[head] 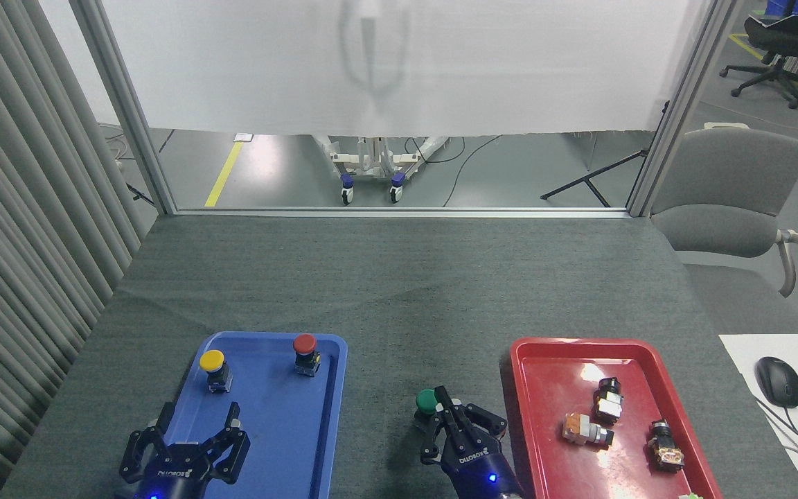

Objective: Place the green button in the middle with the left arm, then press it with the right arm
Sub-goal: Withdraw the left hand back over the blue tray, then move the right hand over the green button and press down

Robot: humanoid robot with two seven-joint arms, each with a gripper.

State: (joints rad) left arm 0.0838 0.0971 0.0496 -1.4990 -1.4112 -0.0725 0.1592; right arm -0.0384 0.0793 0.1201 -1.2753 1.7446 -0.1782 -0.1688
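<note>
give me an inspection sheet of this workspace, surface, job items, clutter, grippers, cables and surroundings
Surface: dark grey felt-like table, bare at centre.
Job's things: round green-capped push-button stands on the felt between the blue plastic tray and the red plastic tray.
Clutter: yellow-capped button and red-capped button upright in the blue tray; three small switch parts in the red tray.
Grippers: black right gripper, jaws closed, its tip at the green cap's right edge; contact unclear. Black left gripper over the blue tray's near-left edge, jaws open, empty.
Cables: black mouse cable on the white side desk.
Surroundings: grey chair, white curtain, ribbed grey wall panel.
</note>
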